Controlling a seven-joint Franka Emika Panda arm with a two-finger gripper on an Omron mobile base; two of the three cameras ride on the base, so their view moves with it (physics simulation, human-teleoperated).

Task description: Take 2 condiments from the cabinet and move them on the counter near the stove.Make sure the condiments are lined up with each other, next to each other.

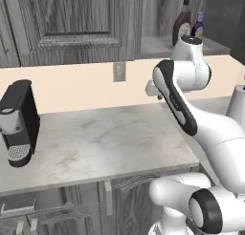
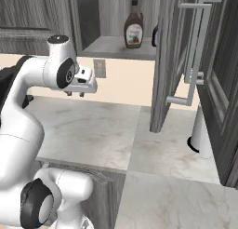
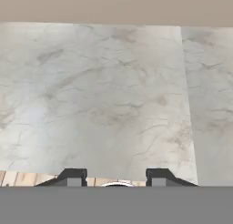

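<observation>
Gripper (image 3: 116, 177) held above the counter (image 3: 100, 104), nothing grasped.

In the hand view the two finger tips (image 3: 73, 176) are seen apart at six o'clock with bare counter between them; nothing is touched, and the jaws are open wide. Farther off, at one o'clock in the left base view, the brown bottle (image 1: 182, 25) and the purple bottle (image 1: 197, 26) are seen side by side on the cabinet (image 1: 158, 45) shelf.
</observation>
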